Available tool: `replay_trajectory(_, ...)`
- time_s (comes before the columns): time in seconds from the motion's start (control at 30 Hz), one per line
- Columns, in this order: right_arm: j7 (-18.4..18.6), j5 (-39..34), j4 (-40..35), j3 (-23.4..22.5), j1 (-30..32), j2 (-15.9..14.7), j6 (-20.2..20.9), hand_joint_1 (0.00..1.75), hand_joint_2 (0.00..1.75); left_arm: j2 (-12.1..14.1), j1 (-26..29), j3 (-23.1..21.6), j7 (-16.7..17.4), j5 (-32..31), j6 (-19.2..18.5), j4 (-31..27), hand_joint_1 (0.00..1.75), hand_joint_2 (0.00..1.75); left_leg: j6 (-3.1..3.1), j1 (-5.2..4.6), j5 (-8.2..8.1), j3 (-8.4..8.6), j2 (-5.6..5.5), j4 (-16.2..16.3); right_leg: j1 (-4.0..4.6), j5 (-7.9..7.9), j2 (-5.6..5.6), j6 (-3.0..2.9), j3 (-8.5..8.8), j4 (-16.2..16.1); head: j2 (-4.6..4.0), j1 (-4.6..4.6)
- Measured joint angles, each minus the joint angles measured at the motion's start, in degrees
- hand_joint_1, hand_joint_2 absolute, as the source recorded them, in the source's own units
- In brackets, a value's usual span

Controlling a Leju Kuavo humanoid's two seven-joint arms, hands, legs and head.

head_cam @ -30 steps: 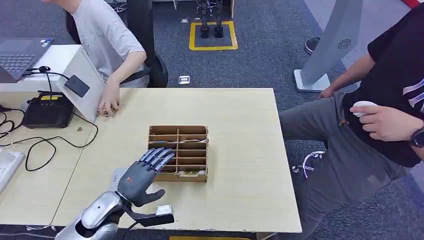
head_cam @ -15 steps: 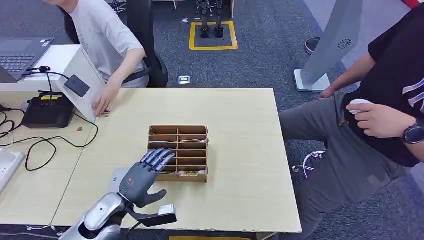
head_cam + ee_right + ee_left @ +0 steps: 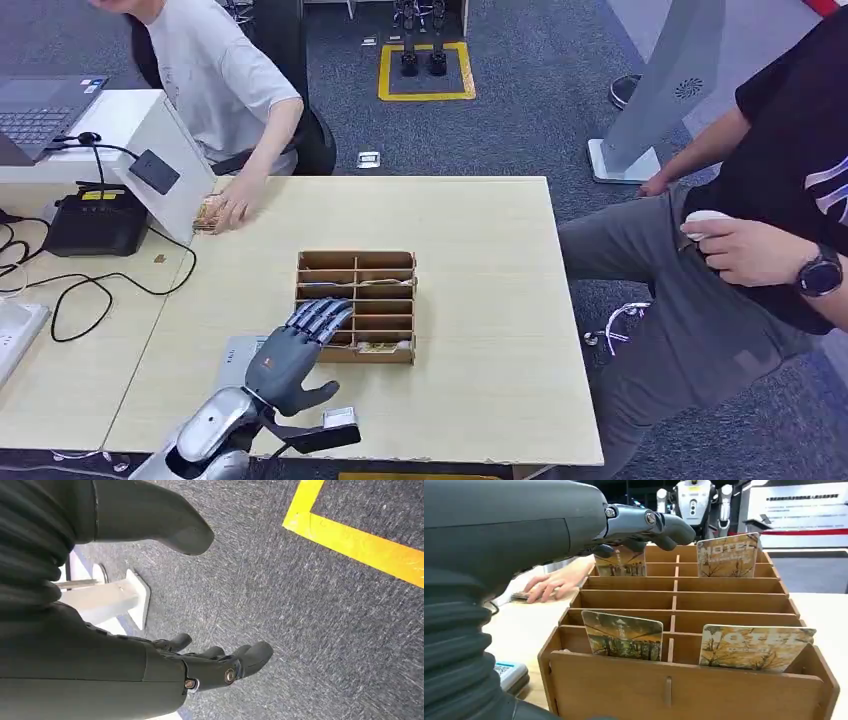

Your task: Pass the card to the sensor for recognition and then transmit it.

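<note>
The left hand is hovering over the near left corner of the rack, a little further forward than half a second ago and a second ago — its fingers together, holding nothing, their tips now over the rack's near rows. In the left wrist view the fingers are reaching out above the slots, toward the far rows. That reads as the approach to a pick, so the task is at its very start: no card is grasped yet, none has gone to the sensor.

The cards are standing upright in the slots. In the left wrist view one card is sitting in the near left slot, another in the near right slot, and two more are at the far row — one on the right, one just beneath the fingertips. Which the hand is going for I cannot tell.

The right hand is hanging beside the body over the carpet, fingers loosely curled and empty.

At the table's far left corner a person's hand is now resting on a small stack of cards by the white stand; earlier it was more curled. The person on the right is holding a white device, the wrist now turned so that a watch is showing.
</note>
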Motion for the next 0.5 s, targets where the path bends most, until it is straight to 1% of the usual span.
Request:
replay_trajectory(0.23, -0.46, 0.37, 0.0, 0.0, 0.01, 0.0, -0.09, 0.0, 1.75, -0.46, -0.01, 0.48, 1.92, -1.44, 1.62, 1.16, 0.0, 1.75, 0.0, 0.0, 0.0, 0.0, 0.0, 0.0, 0.0, 0.0, 0.0, 0.0, 0.0, 0.0, 0.0, 0.0)
replay_trajectory(0.4, -0.57, 0.44, 0.0, 0.0, 0.0, 0.0, -0.09, 0.0, 1.75, -0.7, -0.01, 0.98, 2.16, -2.01, 1.97, 2.3, 0.0, 1.75, 0.0, 0.0, 0.0, 0.0, 0.0, 0.0, 0.0, 0.0, 0.0, 0.0, 0.0, 0.0, 0.0, 0.0)
replay_trajectory(0.43, -0.59, 0.52, 0.0, 0.0, 0.01, 0.0, -0.09, 0.0, 1.75, -0.77, 0.0, 0.98, 2.16, -2.05, 1.97, 2.49, 1.75, 1.75, 0.0, 0.0, 0.0, 0.0, 0.0, 0.0, 0.0, 0.0, 0.0, 0.0, 0.0, 0.0, 0.0, 0.0)
replay_trajectory(0.5, -0.59, 0.55, 0.0, 0.0, 0.01, 0.0, -0.09, 0.0, 1.75, -0.85, 0.0, 1.0, 2.16, -2.05, 1.97, 2.86, 1.75, 1.75, 0.0, 0.0, 0.0, -0.01, 0.0, 0.0, 0.0, 0.0, 0.0, 0.0, 0.0, 0.0, 0.0, 0.0)
